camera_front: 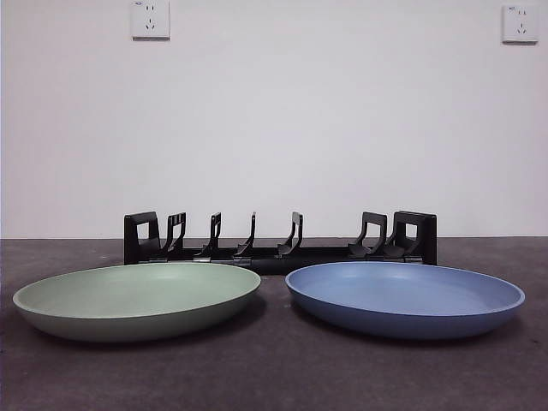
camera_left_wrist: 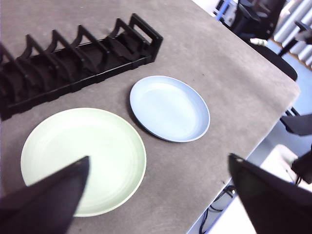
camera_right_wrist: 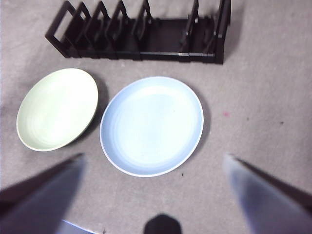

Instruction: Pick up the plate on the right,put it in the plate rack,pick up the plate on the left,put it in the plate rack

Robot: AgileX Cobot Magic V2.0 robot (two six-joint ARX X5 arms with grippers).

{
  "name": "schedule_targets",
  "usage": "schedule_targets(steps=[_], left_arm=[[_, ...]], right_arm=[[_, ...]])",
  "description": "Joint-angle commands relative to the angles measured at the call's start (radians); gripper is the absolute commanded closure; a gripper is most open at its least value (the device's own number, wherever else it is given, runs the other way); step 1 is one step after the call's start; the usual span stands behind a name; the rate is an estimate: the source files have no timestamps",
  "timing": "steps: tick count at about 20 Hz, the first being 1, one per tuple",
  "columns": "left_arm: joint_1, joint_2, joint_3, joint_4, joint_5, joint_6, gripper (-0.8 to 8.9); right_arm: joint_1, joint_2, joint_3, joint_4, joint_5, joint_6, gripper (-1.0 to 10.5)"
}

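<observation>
Grey felt table, white wall, sockets

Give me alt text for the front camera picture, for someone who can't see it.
Two empty plates lie side by side on a dark table, a green plate on the left and a blue plate on the right. Behind them stands an empty black plate rack before a plain white wall; no gripper shows.

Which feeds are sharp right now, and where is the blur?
Front view: sharp on the green plastic plate, blue plastic plate and black plastic plate rack. Left wrist view: left gripper jaws soft. Right wrist view: right gripper jaws heavily blurred.
</observation>
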State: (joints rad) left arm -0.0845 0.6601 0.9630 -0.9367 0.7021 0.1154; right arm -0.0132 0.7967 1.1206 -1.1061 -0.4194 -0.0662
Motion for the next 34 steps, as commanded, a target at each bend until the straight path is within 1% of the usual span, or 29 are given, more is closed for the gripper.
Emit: schedule_targets(steps=[1, 4, 7, 9, 12, 14, 15, 17, 20, 23, 26, 32, 34], left_arm=[[-0.048, 0.009, 0.003, 0.040, 0.008, 0.056, 1.45], [-0.119, 0.037, 0.003, 0.063, -0.007, 0.105, 1.45], [-0.192, 0.068, 0.004, 0.063, -0.071, 0.159, 1.45], [-0.234, 0.093, 0.004, 0.081, -0.086, 0.184, 1.55], [-0.278, 0.133, 0.004, 0.142, -0.104, 0.202, 1.55], [-0.291, 0.150, 0.004, 0.161, -0.104, 0.205, 1.55], [-0.298, 0.160, 0.004, 0.168, -0.105, 0.205, 1.55], [-0.311, 0.177, 0.003, 0.169, -0.106, 0.213, 1.56], [-0.336, 0.201, 0.004, 0.167, -0.153, 0.233, 1.56], [-0.366, 0.218, 0.004, 0.168, -0.199, 0.245, 1.56], [-0.392, 0.231, 0.003, 0.169, -0.251, 0.265, 1.55], [-0.431, 0.257, 0.004, 0.176, -0.366, 0.295, 1.56], [-0.441, 0.266, 0.004, 0.177, -0.394, 0.308, 1.56]], right_arm=[[0.002, 0.048, 0.004, 0.007, -0.004, 0.015, 3.5], [0.003, 0.171, 0.004, 0.009, -0.023, 0.034, 3.5], [0.026, 0.322, 0.004, 0.046, -0.018, 0.036, 3.5], [0.043, 0.428, 0.004, 0.090, -0.016, 0.036, 3.5], [0.083, 0.585, 0.004, 0.155, 0.037, 0.040, 3.7], [0.097, 0.649, 0.004, 0.173, 0.062, 0.039, 4.2], [0.103, 0.681, 0.004, 0.185, 0.071, 0.040, 4.3], [0.113, 0.734, 0.004, 0.207, 0.079, 0.040, 4.3], [0.129, 0.802, 0.004, 0.245, 0.105, 0.040, 4.3], [0.138, 0.855, 0.004, 0.267, 0.128, 0.040, 5.1], [0.138, 0.891, 0.004, 0.287, 0.130, 0.040, 5.7], [0.138, 0.944, 0.004, 0.309, 0.133, 0.040, 5.8], [0.138, 0.962, 0.004, 0.314, 0.133, 0.040, 6.5]])
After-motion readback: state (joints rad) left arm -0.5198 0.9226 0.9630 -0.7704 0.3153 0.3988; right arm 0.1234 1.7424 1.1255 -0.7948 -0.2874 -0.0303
